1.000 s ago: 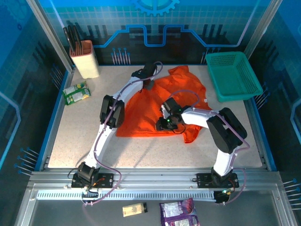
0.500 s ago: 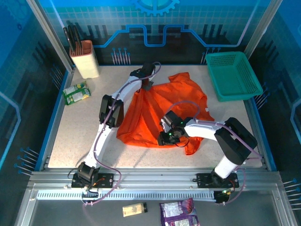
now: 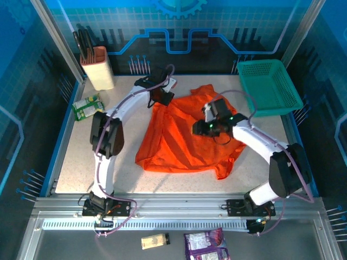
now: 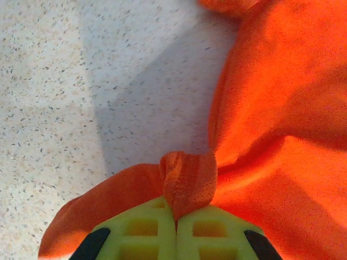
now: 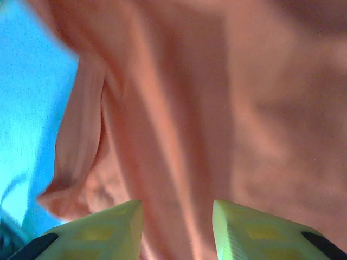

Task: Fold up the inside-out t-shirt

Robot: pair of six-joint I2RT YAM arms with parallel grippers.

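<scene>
Relocated toward far edge of speckled surface (image 3: 76, 157): right end effector (image 5: 176, 215), fingers parted; left end effector (image 4: 175, 216) clamped on bunched fold of inside-out t-shirt (image 3: 181, 141), soft, orange-red, rumpled.

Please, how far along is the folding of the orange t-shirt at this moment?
Done: nothing neat yet; the t-shirt lies rumpled on the table, with no clean fold. In hand: the left gripper is shut on a bunched edge at the shirt's far-left corner, while the right gripper is open over the cloth. Left: spreading it flat, then all the folds.
</scene>
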